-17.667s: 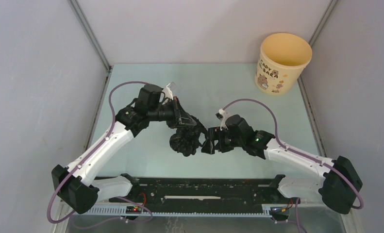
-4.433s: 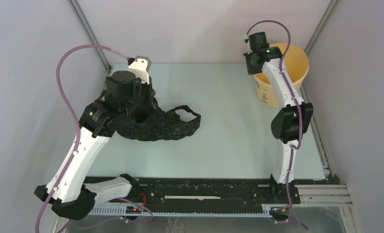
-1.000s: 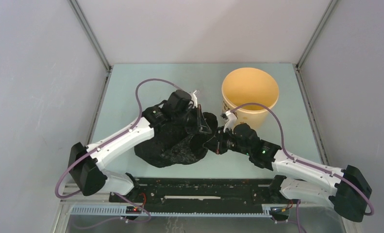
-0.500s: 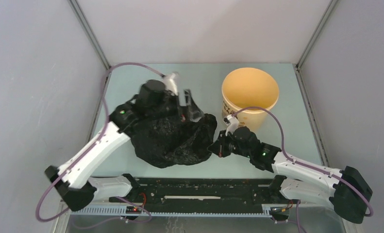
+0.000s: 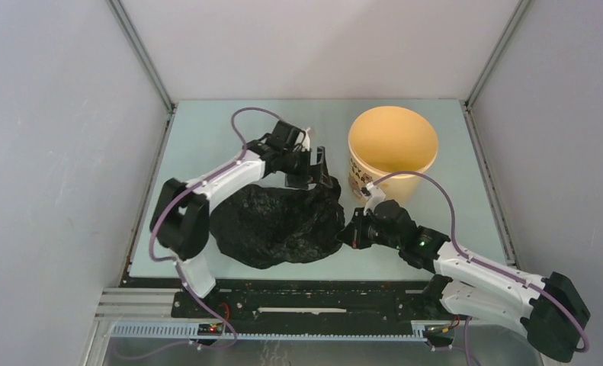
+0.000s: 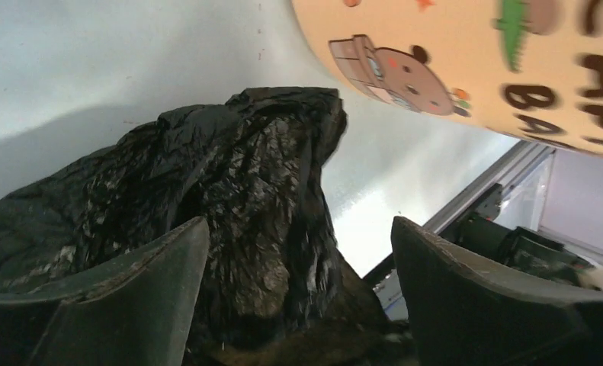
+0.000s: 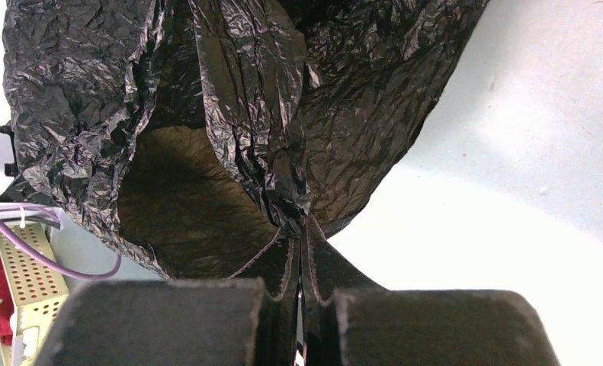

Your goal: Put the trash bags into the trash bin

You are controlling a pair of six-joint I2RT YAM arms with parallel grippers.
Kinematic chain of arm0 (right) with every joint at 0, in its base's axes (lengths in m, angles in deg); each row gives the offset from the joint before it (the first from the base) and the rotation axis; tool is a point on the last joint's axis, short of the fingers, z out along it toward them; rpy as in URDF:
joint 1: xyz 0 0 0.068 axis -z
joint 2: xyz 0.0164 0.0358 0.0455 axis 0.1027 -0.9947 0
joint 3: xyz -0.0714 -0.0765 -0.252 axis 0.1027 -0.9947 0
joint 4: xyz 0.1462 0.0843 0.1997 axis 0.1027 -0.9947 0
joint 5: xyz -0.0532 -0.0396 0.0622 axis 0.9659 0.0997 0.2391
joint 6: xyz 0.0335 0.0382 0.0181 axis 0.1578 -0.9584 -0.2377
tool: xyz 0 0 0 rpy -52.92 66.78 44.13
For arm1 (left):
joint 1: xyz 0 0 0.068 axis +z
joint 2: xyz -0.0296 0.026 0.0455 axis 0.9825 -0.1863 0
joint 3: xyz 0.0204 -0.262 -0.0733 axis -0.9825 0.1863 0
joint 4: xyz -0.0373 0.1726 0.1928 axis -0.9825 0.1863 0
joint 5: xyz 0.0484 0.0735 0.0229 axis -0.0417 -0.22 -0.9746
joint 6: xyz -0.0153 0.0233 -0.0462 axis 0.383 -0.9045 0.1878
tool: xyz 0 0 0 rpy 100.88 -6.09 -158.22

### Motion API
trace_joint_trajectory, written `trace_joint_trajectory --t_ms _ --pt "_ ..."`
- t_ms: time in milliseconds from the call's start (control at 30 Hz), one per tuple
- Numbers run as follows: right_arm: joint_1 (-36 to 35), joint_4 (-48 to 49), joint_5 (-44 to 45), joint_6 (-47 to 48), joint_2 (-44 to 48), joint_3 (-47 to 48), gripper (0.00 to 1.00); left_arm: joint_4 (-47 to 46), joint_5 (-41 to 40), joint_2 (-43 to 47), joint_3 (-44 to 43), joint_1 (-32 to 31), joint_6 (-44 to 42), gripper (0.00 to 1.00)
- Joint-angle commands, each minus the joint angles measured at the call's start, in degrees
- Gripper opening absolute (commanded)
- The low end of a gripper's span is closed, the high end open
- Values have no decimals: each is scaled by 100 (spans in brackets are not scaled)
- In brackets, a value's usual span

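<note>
The black crinkled trash bag [image 5: 275, 225] lies spread on the table, left of the pale yellow trash bin [image 5: 393, 145]. My left gripper [image 5: 314, 165] hangs open over the bag's far edge, close to the bin. In the left wrist view its gripper [image 6: 298, 225] straddles a raised fold of the bag [image 6: 260, 175] without touching it, and the bin's wall [image 6: 473, 61] with bear pictures is at the upper right. My right gripper [image 5: 349, 233] is shut on the bag's right edge. In the right wrist view its gripper [image 7: 304, 223] pinches a gathered fold of the bag [image 7: 229, 99], which gapes open.
The bin stands upright on the pale green table [image 5: 206, 130], its mouth facing up. Grey enclosure walls close in the left, right and back sides. A black rail [image 5: 313, 301] runs along the near edge, between the arm bases.
My left gripper has opened, let go of the bag and swung to the bag's far edge beside the bin. The right gripper has closed on the bag and has shifted slightly right.
</note>
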Motion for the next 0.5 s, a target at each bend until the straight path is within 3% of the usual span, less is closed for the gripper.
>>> trace_joint_trajectory --t_ms 0,100,167,333,367,467 --pt "116 -205 26 -31 213 29 0 0 462 -343 -749 -126 -505 91" --pt "217 -174 -27 -33 271 29 0 25 582 -505 -633 -156 -494 71" --pt "280 -155 -78 -14 283 29 0 29 624 -430 -535 -156 -493 48" --pt "461 -53 -297 32 203 29 0 8 953 279 -516 -139 -449 8" --pt "491 11 -360 33 167 29 0 7 1065 430 -526 -133 -422 1" --pt "641 152 -638 11 45 79 0 -38 1214 869 -398 -139 -316 1"
